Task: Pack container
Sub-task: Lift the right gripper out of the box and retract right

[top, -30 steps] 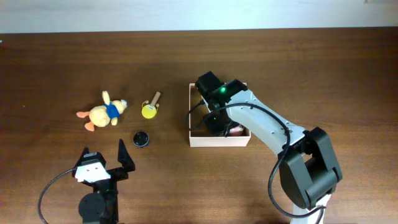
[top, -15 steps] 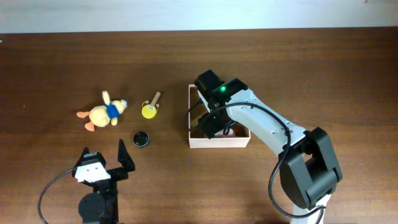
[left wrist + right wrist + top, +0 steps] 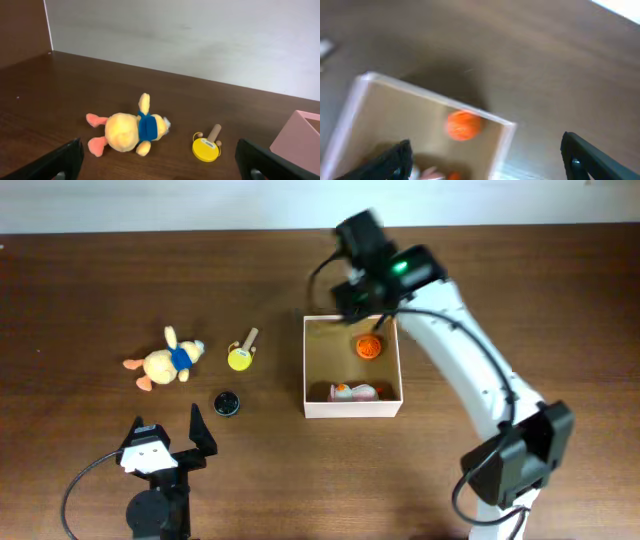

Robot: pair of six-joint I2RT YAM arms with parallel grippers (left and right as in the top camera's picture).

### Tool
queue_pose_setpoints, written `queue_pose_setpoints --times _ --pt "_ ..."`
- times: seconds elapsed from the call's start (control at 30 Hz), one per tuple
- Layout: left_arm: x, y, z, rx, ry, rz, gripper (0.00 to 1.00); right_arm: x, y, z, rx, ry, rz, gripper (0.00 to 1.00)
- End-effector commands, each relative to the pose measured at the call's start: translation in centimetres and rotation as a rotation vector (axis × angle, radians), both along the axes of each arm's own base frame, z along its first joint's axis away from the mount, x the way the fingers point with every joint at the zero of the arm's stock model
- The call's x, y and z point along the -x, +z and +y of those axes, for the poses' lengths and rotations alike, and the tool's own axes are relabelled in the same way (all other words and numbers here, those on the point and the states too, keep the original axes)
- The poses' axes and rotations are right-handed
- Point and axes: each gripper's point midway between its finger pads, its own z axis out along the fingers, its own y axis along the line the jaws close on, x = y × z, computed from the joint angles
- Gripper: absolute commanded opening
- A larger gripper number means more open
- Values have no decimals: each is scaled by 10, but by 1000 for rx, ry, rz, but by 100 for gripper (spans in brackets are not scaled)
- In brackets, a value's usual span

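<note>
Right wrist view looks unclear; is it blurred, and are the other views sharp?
Right wrist view: yes, smeared throughout; the container and the orange ball have soft edges. Left wrist view: sharp, the plush duck is crisp. Overhead view: sharp, evenly lit; only the right arm looks slightly smeared.

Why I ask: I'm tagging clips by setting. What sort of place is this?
Probably a robot lab bench: a bare wooden table against a plain wall, a mounted arm, and a plush duck set out near a box.
</note>
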Motion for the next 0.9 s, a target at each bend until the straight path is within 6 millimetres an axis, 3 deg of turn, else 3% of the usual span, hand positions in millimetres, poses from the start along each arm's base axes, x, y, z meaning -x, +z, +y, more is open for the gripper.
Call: queue_pose_setpoints --times 0.0,0.13,0.17,0.43,0.6,0.8,0.87 --pt "0 -2 0 8 -2 -1 99 -20 11 -80 10 -247 -40 86" --pt "0 -2 0 8 -2 -1 99 -28 9 -149 -33 -422 -31 90" --pt "0 -2 0 8 -2 -1 99 -28 9 -170 -31 -465 -32 98" --pt "0 -2 0 8 -2 -1 99 -24 9 -241 -43 -647 -45 99" --pt "0 -2 -1 8 -3 -1 99 -13 -7 -268 -46 -727 -8 99" --pt "-1 -3 -3 83 -10 -11 99 -8 -20 -279 -37 -752 28 99" --pt "-2 -3 -14 90 -76 0 99 -8 -20 -279 -37 -752 28 99"
